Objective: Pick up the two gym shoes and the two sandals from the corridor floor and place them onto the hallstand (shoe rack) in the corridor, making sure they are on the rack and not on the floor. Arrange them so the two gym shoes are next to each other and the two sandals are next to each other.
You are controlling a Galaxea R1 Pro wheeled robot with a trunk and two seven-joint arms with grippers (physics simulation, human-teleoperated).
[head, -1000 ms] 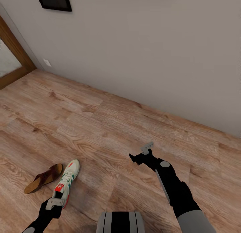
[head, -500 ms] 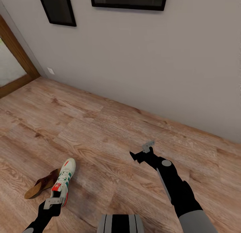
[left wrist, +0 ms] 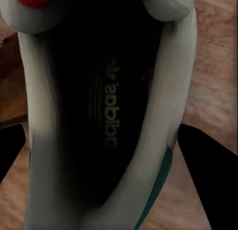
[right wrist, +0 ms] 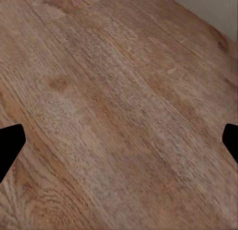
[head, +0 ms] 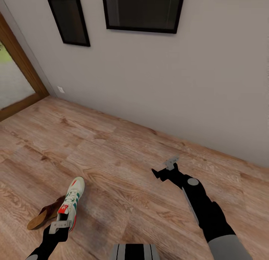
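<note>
My left hand (head: 59,226) was clamped on the heel of one gym shoe (head: 71,202), its toe pointing away from me above the corridor floor (head: 123,147). A brown sandal (head: 44,217) lay just beside it on the planks. My right hand (head: 165,169) hung empty, fingers spread, near the grey wall (head: 157,80).

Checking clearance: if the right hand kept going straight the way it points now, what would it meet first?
Most likely the light-brown wood-grain plank floor. The right hand is open and empty, and its wrist view looks along the fingers onto bare planks, with the pale grey wall further off. Depth to the floor is unclear.
</note>
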